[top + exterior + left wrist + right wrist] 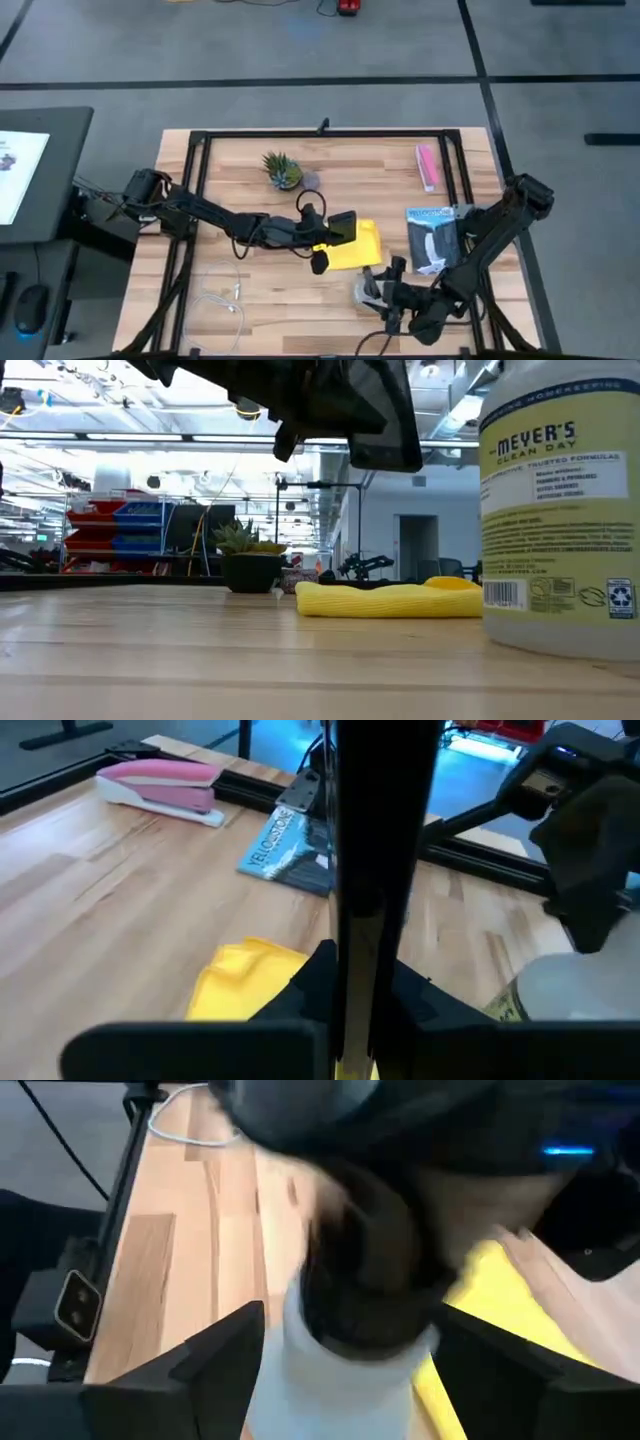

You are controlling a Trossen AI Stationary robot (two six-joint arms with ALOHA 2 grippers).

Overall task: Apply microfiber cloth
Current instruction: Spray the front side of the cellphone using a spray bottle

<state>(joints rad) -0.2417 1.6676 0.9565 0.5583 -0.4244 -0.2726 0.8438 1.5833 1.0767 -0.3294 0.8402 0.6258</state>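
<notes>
A yellow cloth [358, 244] lies near the middle of the wooden worktop [250, 200]. The left claw [338, 232] hangs above the cloth's edge, pinching a black phone [375, 870] held upright on its edge. The right claw [385, 285] is nearer the front edge, closed around the top of a white spray bottle [560, 500]. A small potted plant [282, 171] stands farther back.

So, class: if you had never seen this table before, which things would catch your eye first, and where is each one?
The bright yellow microfiber cloth stands out first, lying near the middle of the wooden table. Right over its edge, the left gripper holds a black smartphone up off the table. Near the front edge, the right gripper is at a Meyer's spray bottle, which looms large in the low view.
</notes>
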